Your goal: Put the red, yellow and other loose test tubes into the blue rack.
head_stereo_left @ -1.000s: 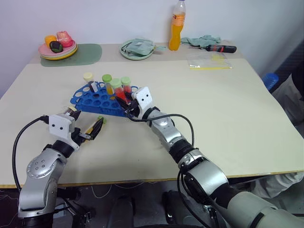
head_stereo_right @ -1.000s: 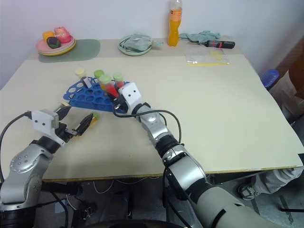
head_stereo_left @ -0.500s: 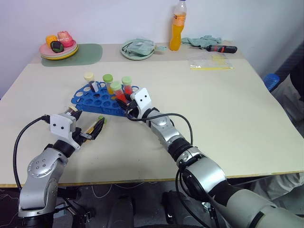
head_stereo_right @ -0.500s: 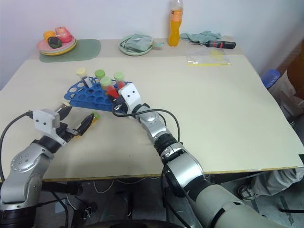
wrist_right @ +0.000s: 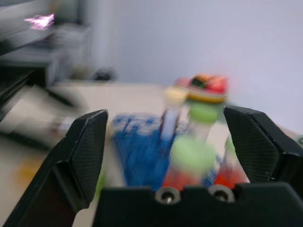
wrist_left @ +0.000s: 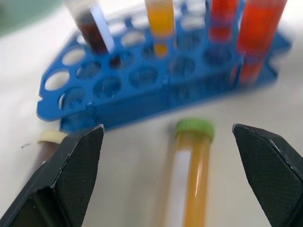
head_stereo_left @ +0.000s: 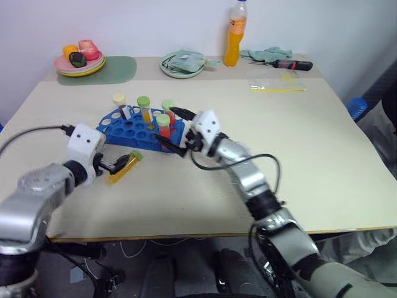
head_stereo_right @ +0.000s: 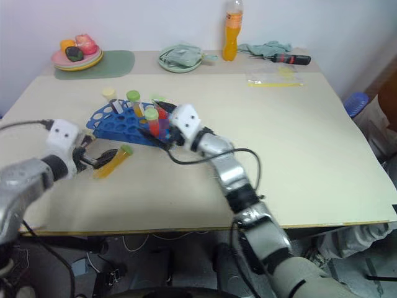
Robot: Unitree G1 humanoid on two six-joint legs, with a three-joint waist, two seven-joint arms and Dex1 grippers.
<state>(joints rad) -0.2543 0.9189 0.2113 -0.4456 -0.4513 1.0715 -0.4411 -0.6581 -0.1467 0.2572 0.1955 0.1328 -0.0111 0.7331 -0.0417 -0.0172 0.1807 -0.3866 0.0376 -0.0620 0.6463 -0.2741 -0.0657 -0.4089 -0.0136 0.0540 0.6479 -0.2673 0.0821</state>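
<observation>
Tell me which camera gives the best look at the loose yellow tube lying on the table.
The left wrist view: the yellow tube lies close up between the open left gripper fingers, green cap toward the blue rack. The head views show it small.

1. No legible text, numbers, brand names or signs in any view.
2. Orange drink bottle (head_stereo_left: 234, 34), far edge of the table: a label band is visible, but its print cannot be read.
3. Loose yellow tube (wrist_left: 187, 177), lying on the table near the blue rack (head_stereo_left: 127, 129): carries a white label strip, with no characters made out on it.
4. Dark tube (wrist_left: 89, 26) standing at the left end of the rack: has a white label patch, with nothing readable.
5. Clear bag (head_stereo_left: 276, 81), far right of the table: yellow contents or marking, no lettering resolved.
</observation>
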